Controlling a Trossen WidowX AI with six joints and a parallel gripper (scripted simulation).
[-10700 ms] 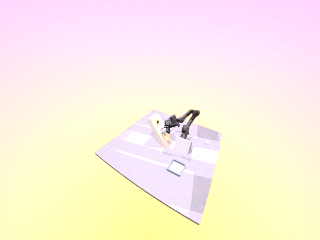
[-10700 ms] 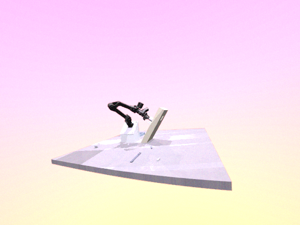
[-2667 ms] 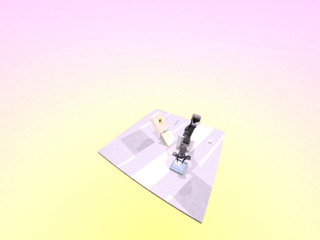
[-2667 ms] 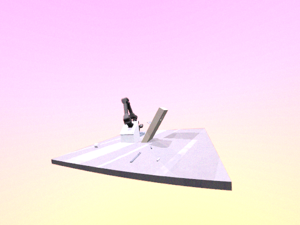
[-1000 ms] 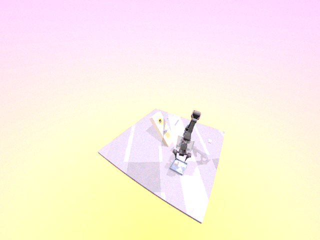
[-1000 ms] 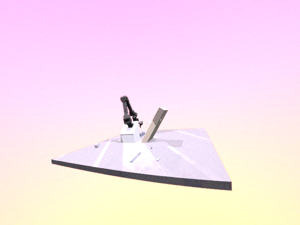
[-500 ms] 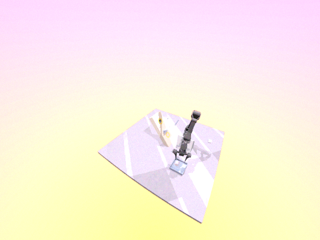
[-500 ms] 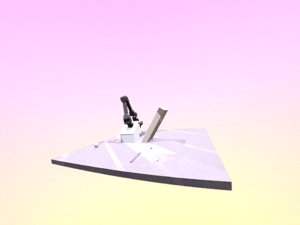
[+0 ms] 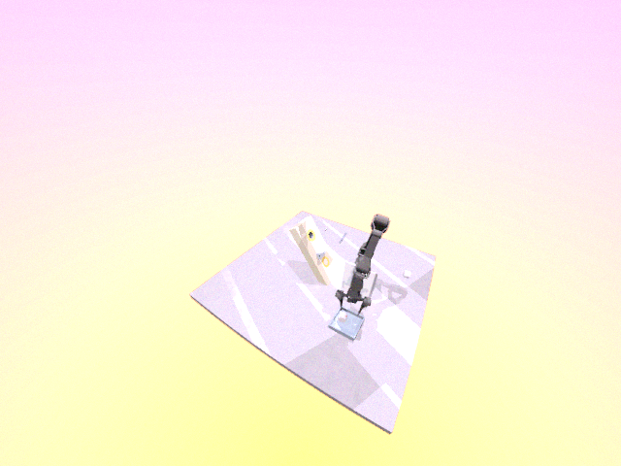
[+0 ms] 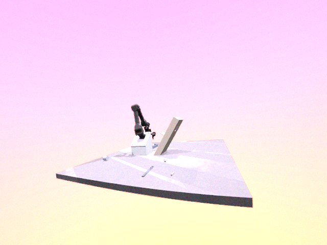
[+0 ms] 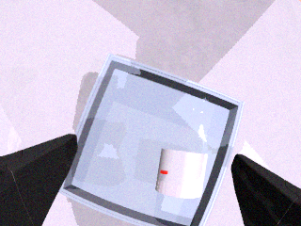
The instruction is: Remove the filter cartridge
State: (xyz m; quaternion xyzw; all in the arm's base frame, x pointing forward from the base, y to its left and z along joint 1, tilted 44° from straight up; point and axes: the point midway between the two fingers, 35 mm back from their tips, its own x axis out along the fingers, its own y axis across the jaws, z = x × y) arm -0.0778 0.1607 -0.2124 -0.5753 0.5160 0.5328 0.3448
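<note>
The white round cartridge (image 11: 182, 173) (image 9: 343, 316) lies on its side on the floor of the blue tray (image 11: 113, 188) (image 9: 345, 335), near one wall, with a small red mark showing at its end. Its slots do not show. My gripper (image 11: 156, 153) (image 9: 349, 310) is wide open and empty, above the tray, with the fingers apart on either side in the wrist view. In the exterior view the tray is mostly hidden behind the robot's base and the panel. The tilted service panel (image 9: 314, 260) (image 10: 168, 136) stands beside the arm, with a dark, yellow-rimmed round opening (image 9: 310, 234).
The panel also bears an orange ring (image 9: 326, 261) low on its face. The white base block (image 10: 142, 149) carries the arm. A thin bluish bar (image 10: 147, 171) (image 9: 343, 238), a small white block (image 10: 105, 158) (image 9: 407, 274) and a small white piece (image 10: 172, 173) lie on the table.
</note>
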